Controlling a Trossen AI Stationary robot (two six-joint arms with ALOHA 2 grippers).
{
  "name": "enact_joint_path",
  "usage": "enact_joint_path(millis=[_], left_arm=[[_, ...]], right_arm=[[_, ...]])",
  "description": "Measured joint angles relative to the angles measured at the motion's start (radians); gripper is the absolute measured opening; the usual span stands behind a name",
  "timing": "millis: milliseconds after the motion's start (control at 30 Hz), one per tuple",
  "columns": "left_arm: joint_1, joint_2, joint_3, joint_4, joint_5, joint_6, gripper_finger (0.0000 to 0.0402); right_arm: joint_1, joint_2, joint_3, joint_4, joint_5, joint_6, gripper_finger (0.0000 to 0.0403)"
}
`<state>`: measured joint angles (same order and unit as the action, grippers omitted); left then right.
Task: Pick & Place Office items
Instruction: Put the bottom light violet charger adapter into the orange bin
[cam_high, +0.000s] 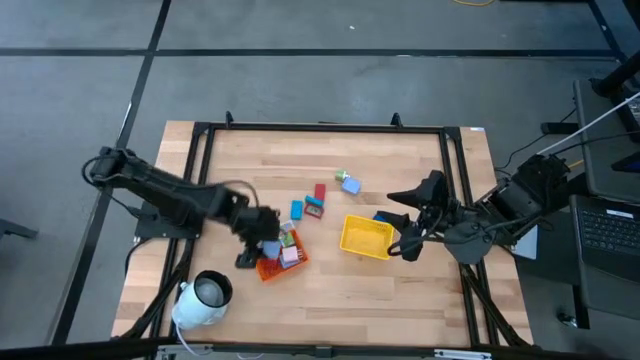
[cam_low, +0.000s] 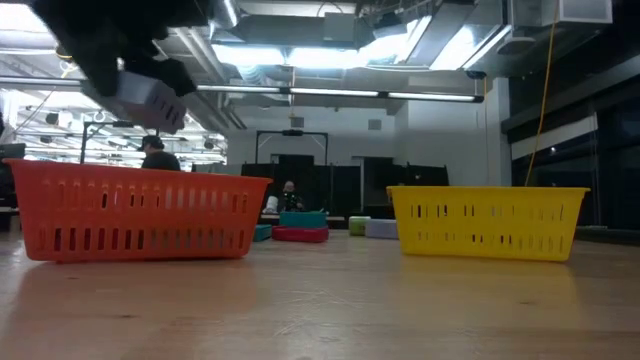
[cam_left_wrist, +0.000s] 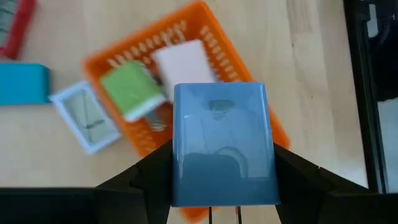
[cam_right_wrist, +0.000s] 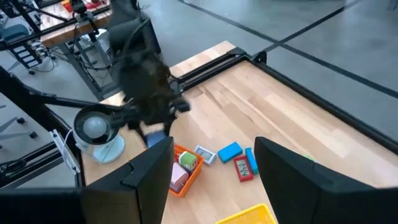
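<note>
The left end effector (cam_left_wrist: 222, 208) pinches a blue block (cam_left_wrist: 219, 144) directly above the orange tray (cam_left_wrist: 205, 15) (already holding green and white pieces), seemingly poised for a drop. The right end effector (cam_right_wrist: 211, 165) hovers spread beside the yellow tray (cam_high: 365, 237), waiting.

— Where do your two trays sit?
— Your one tray (cam_high: 272, 268) lies left of the other tray (cam_high: 364, 238); loose items (cam_high: 318, 198) lie behind, between them.
— And the cylinder (cam_high: 203, 298)?
— Nearer you, left of both trays.
</note>
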<state>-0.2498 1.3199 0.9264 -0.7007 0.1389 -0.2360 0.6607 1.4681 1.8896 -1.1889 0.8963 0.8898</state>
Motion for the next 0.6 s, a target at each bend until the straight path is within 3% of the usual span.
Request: enact_joint_path(millis=[167,300,600], left_arm=[[-0.107,0.014,-0.045,0.184,-0.176,-0.23,0.0219],[-0.163,0.027,-0.055,0.181,-0.331,-0.383,0.021],[-0.276,0.096,-0.055,0.18,-0.402,-0.627,0.0212]], right_arm=[[0.004,0.0,0.0,0.003,0.004,0.005,0.023],[0.006,0.0,0.0,0.014,0.002,0.017,0.023],[0.011,0.0,0.0,0.029,-0.045,0.016,0.023]])
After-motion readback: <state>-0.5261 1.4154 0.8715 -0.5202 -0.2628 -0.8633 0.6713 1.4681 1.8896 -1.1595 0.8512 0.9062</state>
